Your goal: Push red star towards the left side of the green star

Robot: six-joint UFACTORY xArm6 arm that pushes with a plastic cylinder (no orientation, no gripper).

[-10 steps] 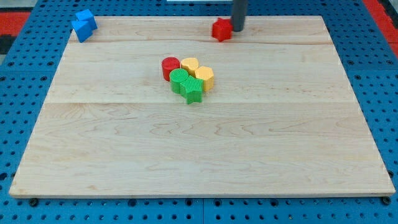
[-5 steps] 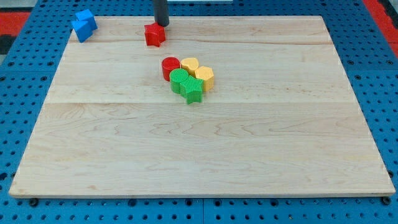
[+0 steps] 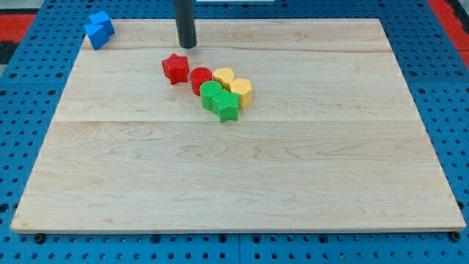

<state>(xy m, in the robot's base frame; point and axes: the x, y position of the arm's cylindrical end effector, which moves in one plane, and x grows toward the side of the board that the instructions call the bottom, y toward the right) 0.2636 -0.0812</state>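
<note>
the red star (image 3: 174,68) sits toward the table's top edge, just left of the red cylinder (image 3: 201,78), up-left of the green star (image 3: 228,108). my tip (image 3: 187,45) stands apart above it, no gripper to judge. partway: it looks to need nudging down toward the bottom edge.

Wooden board (image 3: 293,183) carrying red star (image 3: 174,68), green star (image 3: 229,107), blue block (image 3: 98,29)

Board (image 3: 242,176): pale wood in joined planks, grain running across the view.
Base (image 3: 458,110): blue pegboard with rows of holes around the board.
Corners (image 3: 22,18): red patches at the top, possibly matting.
Light: even, soft shadows.
</note>
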